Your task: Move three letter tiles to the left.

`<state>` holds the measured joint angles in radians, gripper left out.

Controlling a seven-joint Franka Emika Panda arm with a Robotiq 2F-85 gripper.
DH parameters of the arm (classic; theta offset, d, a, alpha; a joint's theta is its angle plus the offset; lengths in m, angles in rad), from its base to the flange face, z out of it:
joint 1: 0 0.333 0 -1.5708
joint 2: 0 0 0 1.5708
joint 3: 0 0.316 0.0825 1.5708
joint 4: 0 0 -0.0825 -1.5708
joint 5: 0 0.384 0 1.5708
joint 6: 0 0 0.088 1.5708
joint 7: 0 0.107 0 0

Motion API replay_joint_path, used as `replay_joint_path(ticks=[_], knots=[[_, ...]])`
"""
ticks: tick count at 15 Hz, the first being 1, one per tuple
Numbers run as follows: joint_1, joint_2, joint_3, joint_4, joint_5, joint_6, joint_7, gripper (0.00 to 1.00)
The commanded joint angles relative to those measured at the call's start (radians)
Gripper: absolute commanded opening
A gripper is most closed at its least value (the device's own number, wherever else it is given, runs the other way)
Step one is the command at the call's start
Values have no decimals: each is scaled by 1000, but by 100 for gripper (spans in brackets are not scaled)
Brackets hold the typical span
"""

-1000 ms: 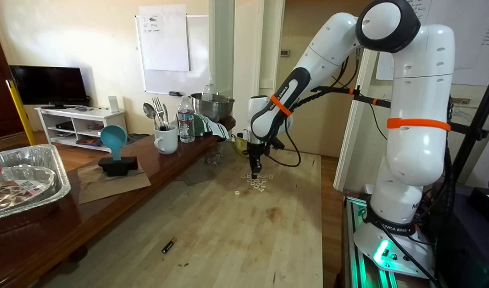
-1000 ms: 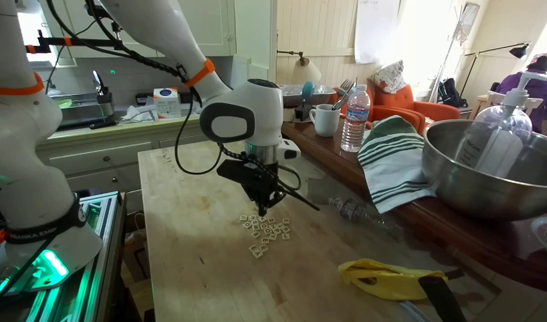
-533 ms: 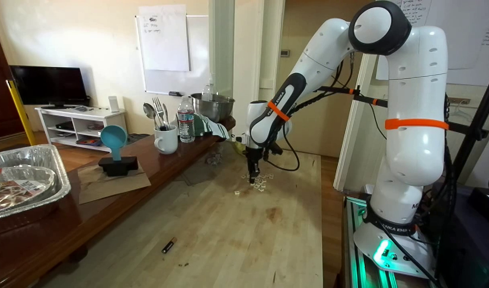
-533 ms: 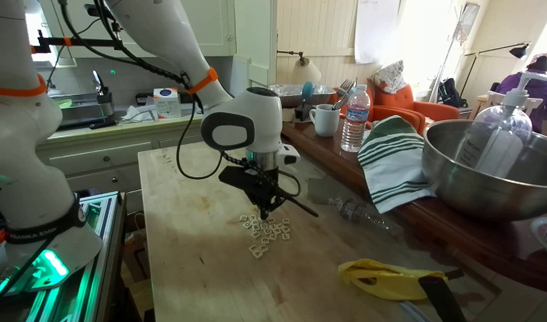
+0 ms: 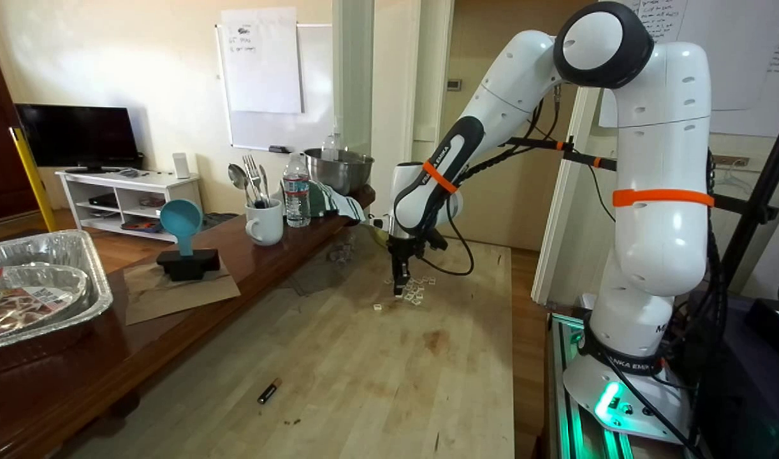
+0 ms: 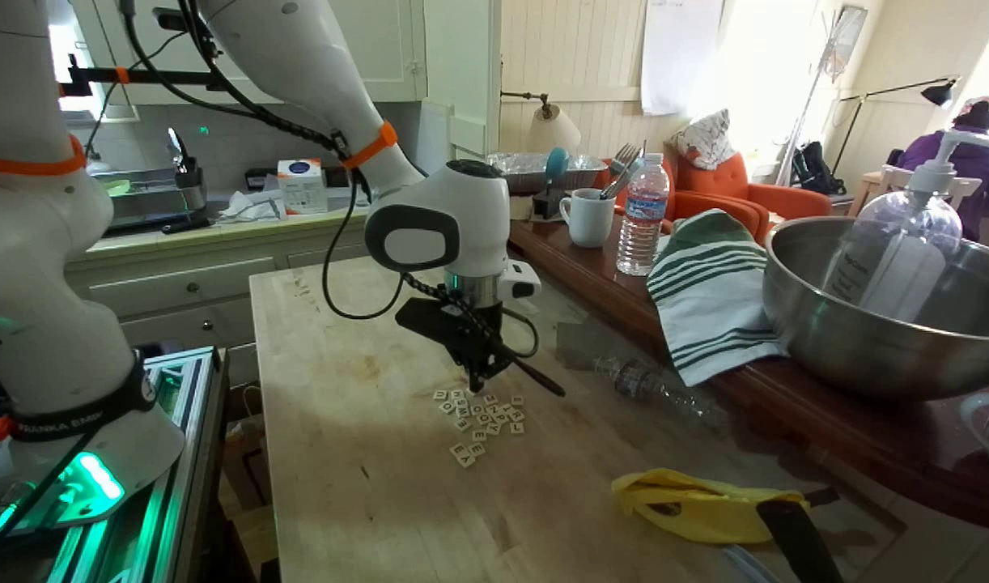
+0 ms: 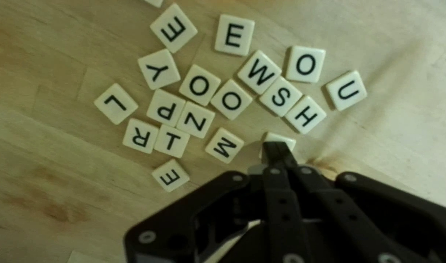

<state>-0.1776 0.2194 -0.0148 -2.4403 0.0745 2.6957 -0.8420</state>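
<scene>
- Fingers (image 7: 277, 155), one pair: closed together, nothing seen between; at edge of letter tiles (image 7: 199, 86), hiding part of one.
- Table (image 5: 377, 370), wooden: directly beneath letter tiles.
- Mug (image 5: 265, 223), with cutlery (image 5: 252, 175): well apart from letter tiles.
- Television (image 5: 80, 137): much farther from letter tiles.

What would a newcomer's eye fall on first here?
Probably the orange-banded white robot arm, towering over the pale wooden table in both exterior views, its black two-fingered gripper pointing down. Next, the small cream square letter tiles with black letters, scattered mostly over the wrist view's upper half. In an exterior view, a bright yellow crumpled object stands out at the lower right.
</scene>
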Motion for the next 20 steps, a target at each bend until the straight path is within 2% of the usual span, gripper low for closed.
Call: replay_joint_path(ticks=[1,20], knots=[[1,31,17,17,49,5,75,0],[13,56,49,63,201,-6,580,0]])
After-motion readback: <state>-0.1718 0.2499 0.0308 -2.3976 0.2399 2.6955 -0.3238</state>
